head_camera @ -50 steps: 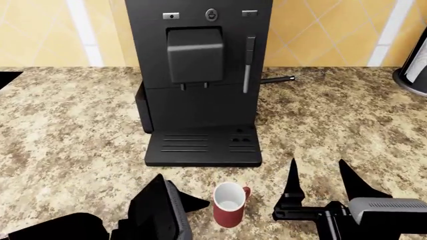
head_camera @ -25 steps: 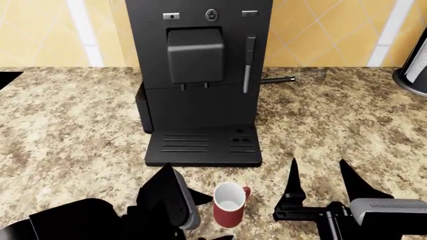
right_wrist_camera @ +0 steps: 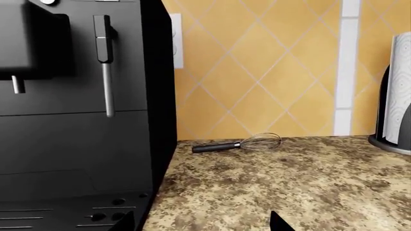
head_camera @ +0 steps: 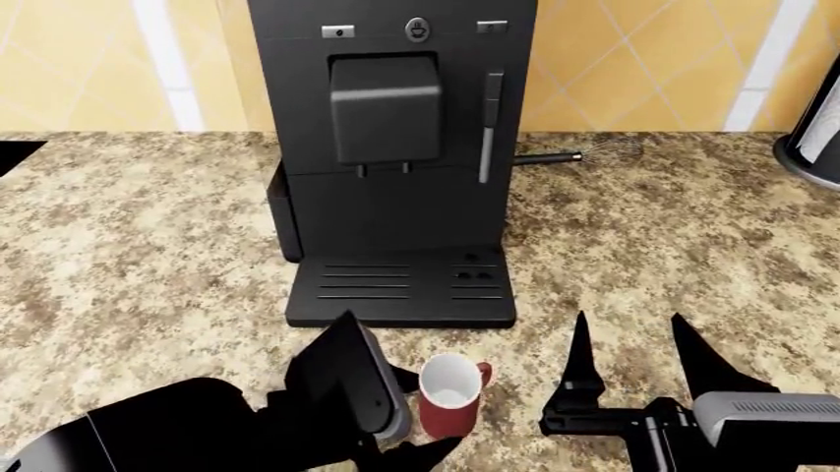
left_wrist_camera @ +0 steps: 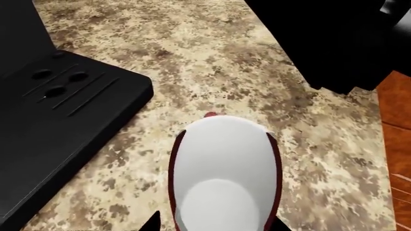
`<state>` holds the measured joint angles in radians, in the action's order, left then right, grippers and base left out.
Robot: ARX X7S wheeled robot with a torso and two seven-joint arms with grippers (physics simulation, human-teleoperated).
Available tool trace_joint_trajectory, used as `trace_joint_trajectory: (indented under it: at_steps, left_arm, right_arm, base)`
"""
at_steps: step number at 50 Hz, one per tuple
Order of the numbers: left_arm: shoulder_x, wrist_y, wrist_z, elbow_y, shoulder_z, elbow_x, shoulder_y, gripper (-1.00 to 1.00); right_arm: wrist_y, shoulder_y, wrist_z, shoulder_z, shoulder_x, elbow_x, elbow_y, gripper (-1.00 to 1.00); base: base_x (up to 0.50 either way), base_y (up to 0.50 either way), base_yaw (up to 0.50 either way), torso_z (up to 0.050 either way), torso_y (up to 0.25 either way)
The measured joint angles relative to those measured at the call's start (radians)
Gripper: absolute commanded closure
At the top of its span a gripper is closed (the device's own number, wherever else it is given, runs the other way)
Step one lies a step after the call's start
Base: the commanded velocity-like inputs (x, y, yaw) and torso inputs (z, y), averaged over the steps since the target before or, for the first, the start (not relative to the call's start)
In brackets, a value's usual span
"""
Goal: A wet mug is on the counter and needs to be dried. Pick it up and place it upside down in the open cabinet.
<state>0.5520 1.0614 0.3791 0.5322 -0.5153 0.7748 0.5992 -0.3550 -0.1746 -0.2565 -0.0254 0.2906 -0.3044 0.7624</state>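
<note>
The dark red mug [head_camera: 453, 395] stands upright on the speckled granite counter [head_camera: 145, 256], just in front of the coffee machine's drip tray. Its white inside [left_wrist_camera: 222, 178] shows in the lower middle of the left wrist view. My left gripper [head_camera: 431, 415] is open and straddles the mug, one fingertip [left_wrist_camera: 153, 222] on each side of its body. My right gripper [head_camera: 628, 329] hangs open to the right of the mug with nothing between its fingers, and in the right wrist view the right gripper [right_wrist_camera: 202, 224] faces the side of the coffee machine and the tiled wall. The open cabinet is out of view.
A tall black coffee machine [head_camera: 393, 147] stands right behind the mug, its drip tray [left_wrist_camera: 51, 125] close by. A whisk [right_wrist_camera: 237, 143] lies by the yellow tiled wall. A paper towel holder [head_camera: 816, 128] stands at the far right.
My left arm has pushed forward and to the right, bringing its fingers around the mug. The mug and the right arm have not moved.
</note>
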Motion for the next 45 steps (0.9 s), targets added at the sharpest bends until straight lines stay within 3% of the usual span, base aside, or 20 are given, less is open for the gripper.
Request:
trace_joint_trajectory:
  at_steps: [21,37,41,45]
  left_arm:
    - [0.009,-0.004,-0.061,0.051,-0.019,-0.037,-0.01,1.0]
    - [0.049,0.284,-0.268,0.344,0.099,0.117,0.072,1.0]
    - [0.107,0.289,-0.388,0.4,0.04,0.206,0.173,1.0]
    - [0.184,0.238,-0.539,0.438,-0.164,0.255,0.362,1.0]
  right_arm:
    - [0.002,-0.001,-0.014,0.0,0.012,-0.015,0.005,-1.0]
    - [-0.014,-0.016,-0.025,0.037,0.034,-0.06,0.045,-1.0]
    - [-0.043,-0.018,-0.028,0.063,0.054,-0.098,0.072,-1.0]
    - [-0.093,-0.011,-0.03,0.095,0.087,-0.162,0.104,-1.0]
  base:
    - [0.0,0.0,0.0,0.0,-0.003]
    - [0.0,0.0,0.0,0.0,0.0]
    - [0.0,0.0,0.0,0.0,0.0]
    - [0.0,0.0,0.0,0.0,0.0]
